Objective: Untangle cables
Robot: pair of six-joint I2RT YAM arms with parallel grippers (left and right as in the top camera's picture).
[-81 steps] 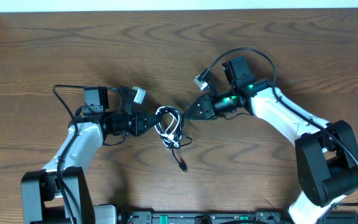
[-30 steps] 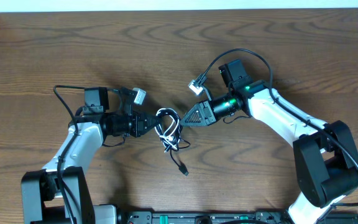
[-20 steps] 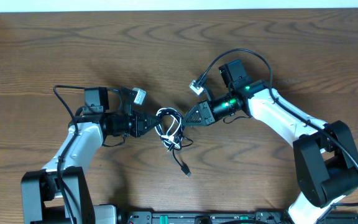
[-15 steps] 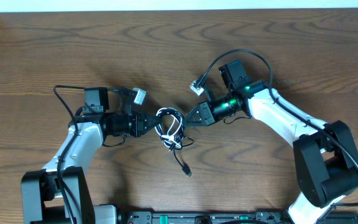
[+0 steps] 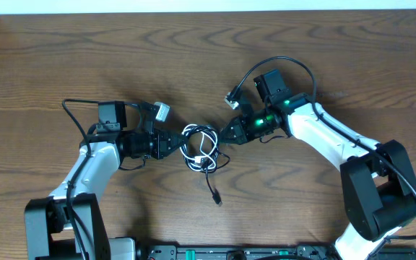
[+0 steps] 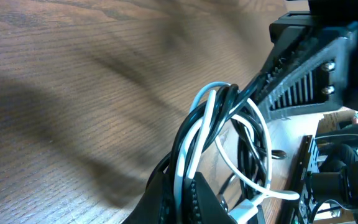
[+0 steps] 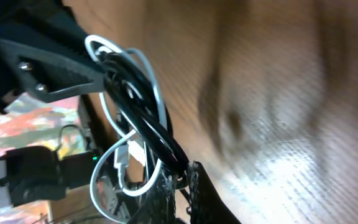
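Observation:
A tangled bundle of the cables [image 5: 201,149] hangs above the wooden table between both grippers. My left gripper [image 5: 177,144] is shut on its left side; in the left wrist view the jaws pinch a white cable [image 6: 207,118] together with black strands. My right gripper [image 5: 223,136] is shut on the bundle's right side; in the right wrist view its jaws clamp the black cable [image 7: 143,127]. White loops [image 7: 151,93] hang around the black strands. A loose black tail ends in a small plug [image 5: 216,199] toward the table's front.
The thicker black robot wire [image 5: 287,65] arcs over the right arm, another [image 5: 71,112] loops by the left arm. The table's bare wood [image 5: 193,50] stretches behind the arms. Equipment sits along the front edge [image 5: 215,253].
My right gripper has shut at the bundle's right edge. The bundle spread slightly to the right. The left arm has stayed put, still shut.

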